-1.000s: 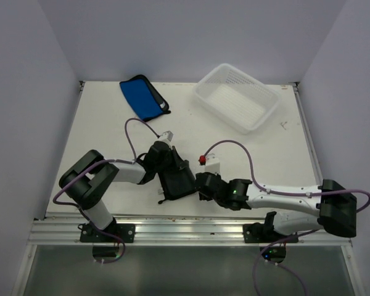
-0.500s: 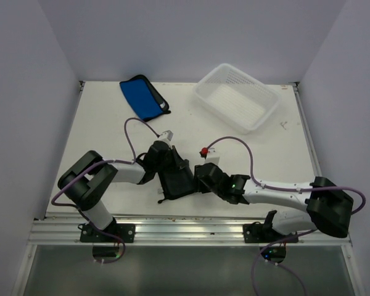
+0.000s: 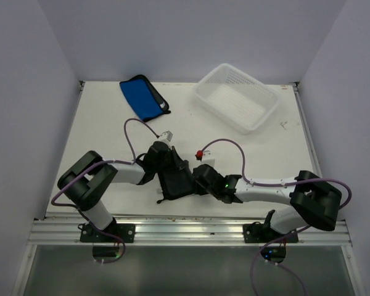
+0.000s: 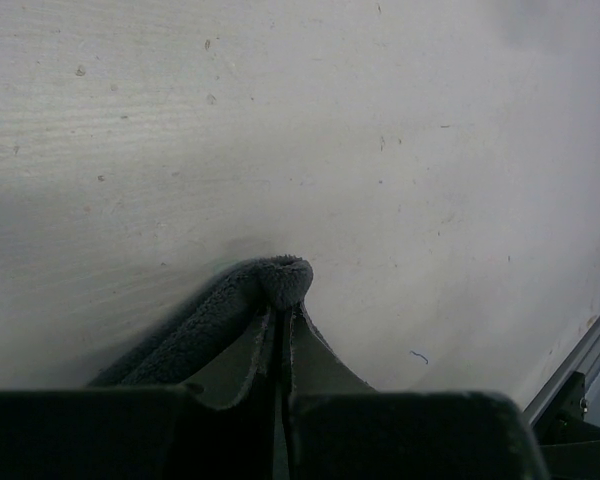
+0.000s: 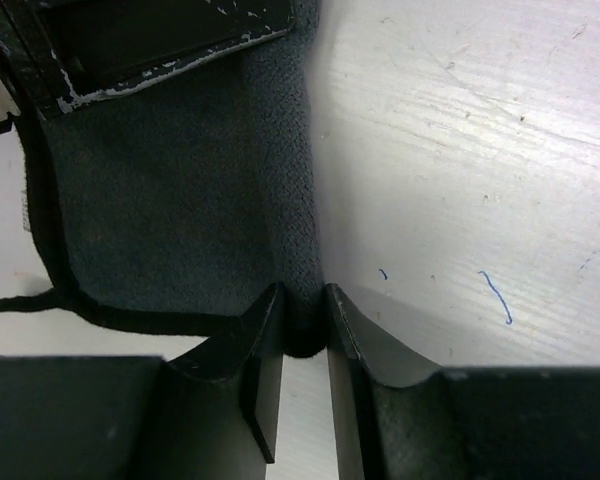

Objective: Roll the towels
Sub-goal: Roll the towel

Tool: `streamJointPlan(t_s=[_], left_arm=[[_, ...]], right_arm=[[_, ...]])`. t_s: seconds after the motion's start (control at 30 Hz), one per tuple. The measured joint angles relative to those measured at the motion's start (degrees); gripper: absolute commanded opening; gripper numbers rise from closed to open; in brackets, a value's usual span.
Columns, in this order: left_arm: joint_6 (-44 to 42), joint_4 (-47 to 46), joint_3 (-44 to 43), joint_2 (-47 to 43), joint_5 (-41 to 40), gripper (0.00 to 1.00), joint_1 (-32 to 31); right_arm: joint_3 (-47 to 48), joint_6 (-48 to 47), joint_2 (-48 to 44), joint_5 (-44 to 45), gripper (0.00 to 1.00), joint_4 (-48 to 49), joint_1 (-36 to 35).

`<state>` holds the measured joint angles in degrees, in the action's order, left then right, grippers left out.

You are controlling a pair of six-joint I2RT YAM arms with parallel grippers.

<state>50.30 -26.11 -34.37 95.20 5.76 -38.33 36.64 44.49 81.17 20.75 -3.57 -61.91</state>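
Note:
A dark towel point(image 3: 176, 183) lies near the table's front edge, between my two grippers. My left gripper point(image 3: 171, 174) is shut on a bunched fold of it; in the left wrist view that fold point(image 4: 280, 280) bulges past the fingertips of the gripper point(image 4: 282, 322). My right gripper point(image 3: 199, 180) reaches in from the right. In the right wrist view its jaws point(image 5: 302, 320) pinch the thick folded edge of the dark towel point(image 5: 170, 200) at its near corner. The bright blue towel point(image 3: 142, 97), edged in black, lies flat at the back left, far from both grippers.
A white perforated basket point(image 3: 237, 97) stands at the back right. The left gripper's black body point(image 5: 160, 40) sits over the far end of the dark towel. The table's metal front rail point(image 3: 191, 229) runs just below both arms.
My right arm has swung left to the dark towel, and its jaws have narrowed onto the folded edge. The left gripper has kept its hold and has not moved.

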Motion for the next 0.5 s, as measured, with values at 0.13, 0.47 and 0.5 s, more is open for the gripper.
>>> streamJointPlan(t_s=[0.13,0.47,0.5], left_arm=[[0.1,0.0,0.2,-0.2,0.0,0.0,0.0],[0.0,0.8,0.1,-1.3,-0.2,0.0,0.0],[0.0,0.9,0.1,-1.5,-0.2,0.0,0.0]], right_arm=[[0.1,-0.7,1.2,-0.9,0.08,0.6,0.0],[5.2,-4.9,1.8,2.2,0.0,-6.3,-2.2],[6.3,-5.4,2.3,3.0,0.0,-7.5,-2.9]])
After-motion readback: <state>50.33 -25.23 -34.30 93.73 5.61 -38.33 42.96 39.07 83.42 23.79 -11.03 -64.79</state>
